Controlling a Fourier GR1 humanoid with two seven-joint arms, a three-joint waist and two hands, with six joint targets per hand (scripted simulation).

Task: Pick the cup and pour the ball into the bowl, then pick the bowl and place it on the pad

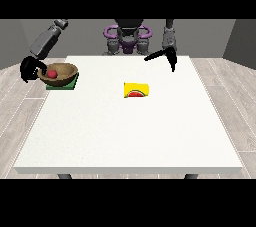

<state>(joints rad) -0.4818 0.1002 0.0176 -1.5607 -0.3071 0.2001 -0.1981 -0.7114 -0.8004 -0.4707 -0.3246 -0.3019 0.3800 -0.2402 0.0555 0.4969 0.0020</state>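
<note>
The wooden bowl sits on the green pad near the table's edge at about ten o'clock, with the red ball inside it. The yellow cup lies on its side near the table's middle, well apart from the bowl.

The robot hand at the view's left is at the bowl's nine o'clock rim, its fingers curled round that rim. The robot hand at the view's right hangs above the table at about one o'clock, fingers straight and spread, holding nothing.

By how things lie, the pour and the placing look done; what remains is letting go. The risk sits there: the bowl overhangs the pad toward nine o'clock, close to the table's edge, so a hand drawing away with fingers hooked on the rim could drag or tip it, and the ball could roll out. The cup seems no hazard where it lies.
</note>
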